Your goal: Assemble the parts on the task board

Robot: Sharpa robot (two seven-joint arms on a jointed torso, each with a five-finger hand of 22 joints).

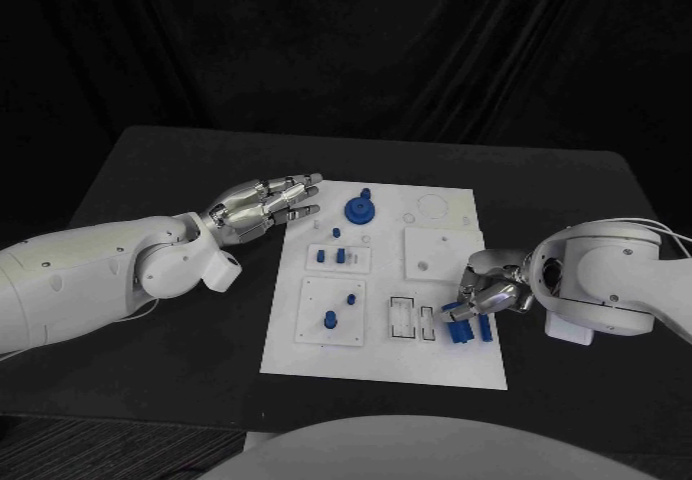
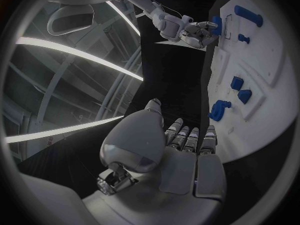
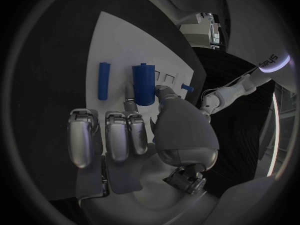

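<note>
A white task board point(image 1: 378, 355) lies at the centre of the black worktop point(image 1: 159, 160), small blue parts point(image 1: 336, 258) scattered across it. At the board's right edge, the right robot hand point(image 1: 488, 296) pinches a blue cylinder point(image 3: 143, 84) between thumb and finger, a slimmer blue peg point(image 3: 104, 80) lying just beside it. The left robot hand point(image 1: 264, 208) hovers off the board's far-left corner, fingers outstretched, holding nothing.

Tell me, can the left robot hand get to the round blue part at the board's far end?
Probably yes. The left robot hand hovers open just beside the round blue part, with nothing between them.
</note>
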